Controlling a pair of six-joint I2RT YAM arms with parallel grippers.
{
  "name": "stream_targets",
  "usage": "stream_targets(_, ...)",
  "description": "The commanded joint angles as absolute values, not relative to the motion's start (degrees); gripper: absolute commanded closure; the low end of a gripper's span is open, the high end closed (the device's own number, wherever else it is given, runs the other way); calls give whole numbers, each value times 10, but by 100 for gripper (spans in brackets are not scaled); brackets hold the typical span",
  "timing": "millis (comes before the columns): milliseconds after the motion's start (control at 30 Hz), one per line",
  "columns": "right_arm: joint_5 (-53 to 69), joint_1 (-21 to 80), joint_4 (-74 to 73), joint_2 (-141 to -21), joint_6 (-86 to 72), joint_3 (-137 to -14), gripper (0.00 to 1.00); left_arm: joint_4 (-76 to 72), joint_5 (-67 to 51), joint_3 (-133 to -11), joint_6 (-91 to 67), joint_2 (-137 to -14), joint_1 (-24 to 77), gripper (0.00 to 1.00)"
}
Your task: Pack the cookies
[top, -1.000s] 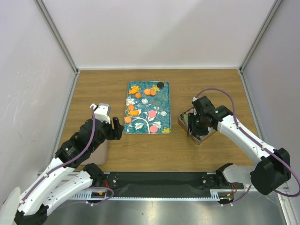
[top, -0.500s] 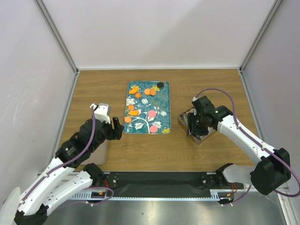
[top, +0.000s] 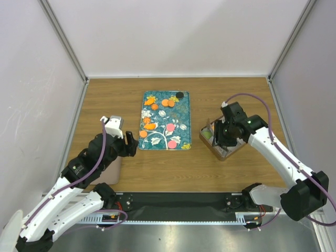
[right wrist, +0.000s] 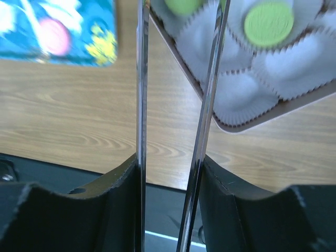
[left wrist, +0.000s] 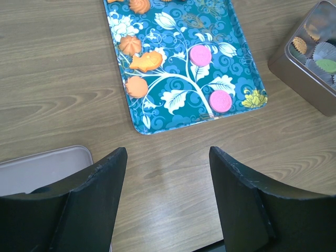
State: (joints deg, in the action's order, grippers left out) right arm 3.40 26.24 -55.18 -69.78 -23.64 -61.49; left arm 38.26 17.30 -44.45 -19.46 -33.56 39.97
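Observation:
The cookies lie on a teal flowered tray point(top: 181, 113): orange ones point(top: 168, 102), pink ones point(top: 171, 144) and a black one point(top: 179, 95). Up close, the left wrist view shows pink cookies point(left wrist: 200, 54) and orange cookies point(left wrist: 137, 86). A tin point(top: 223, 152) lined with paper cups stands right of the tray and holds a green cookie point(right wrist: 269, 23). My right gripper point(top: 220, 137) hovers over the tin, shut on metal tongs point(right wrist: 142, 79) whose blades stand apart with nothing between them. My left gripper point(left wrist: 168, 152) is open above bare wood, near the tray's front left corner.
A grey lid point(left wrist: 37, 170) lies flat on the table under my left arm, left of the tray. White walls close in the table on three sides. The arm bases and a black rail run along the near edge.
My right arm has shifted a little right and back over the tin, uncovering its left side with a green cookie in it. The left arm has not moved.

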Motion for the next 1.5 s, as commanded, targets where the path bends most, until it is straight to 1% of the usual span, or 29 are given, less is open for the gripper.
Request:
stream_targets(0,24,259,-556,-679,-225,-681,53,369,167,-444,-190,-330,403,30)
stream_targets(133,17,278,-563,-700,-224,-724,53,369,167,-444,-190,-328,403,30)
stream_targets(233,-17,326,-562,-732,-232,-765,53,368,167,-444,-190,-327,403,30)
stream_targets(400,-39,402,-549,-824,-236,-804,53,368,166,-443,-190,-323,403,30)
stream_targets(600,-37,443,-523,-929,-226,-845,51,369,167,-443,-190,-320,403,30)
stream_targets(833,-45,471,-515,-1010,-214,-878,48,369,168,-443,-190,-316,403,30)
stream_targets(1467,-73,497,-525,-1059,-210,-904,47,367,167,-442,-190,-315,403,30)
